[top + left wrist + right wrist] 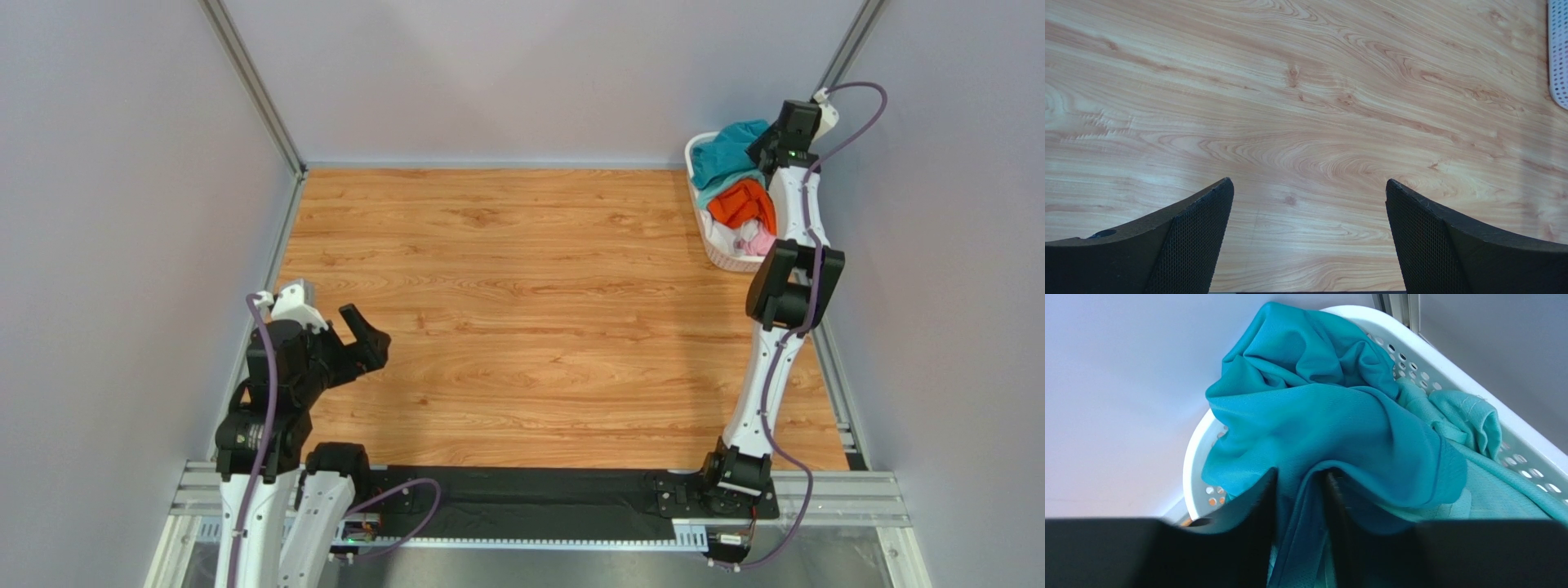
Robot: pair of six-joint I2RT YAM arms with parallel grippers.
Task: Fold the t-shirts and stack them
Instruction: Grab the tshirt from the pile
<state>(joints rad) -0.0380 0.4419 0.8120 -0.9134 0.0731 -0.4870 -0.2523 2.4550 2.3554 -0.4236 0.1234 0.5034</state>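
The teal-blue t-shirt (726,150) lies bunched on top of the pile in the white basket (709,235) at the far right. My right gripper (773,145) is over the basket and shut on a fold of the teal-blue t-shirt (1315,416); the fabric runs down between its fingers (1257,508). An orange t-shirt (743,203) and a pale pink one (761,241) lie lower in the basket. A mint-green t-shirt (1475,478) lies under the teal one. My left gripper (356,338) is open and empty above the bare wooden table at the near left, its fingertips (1211,208) wide apart.
The wooden table (540,306) spans the middle. Grey walls enclose it on the left, back and right. The basket's perforated rim (1425,355) stands against the right wall; a corner of it shows in the left wrist view (1559,55).
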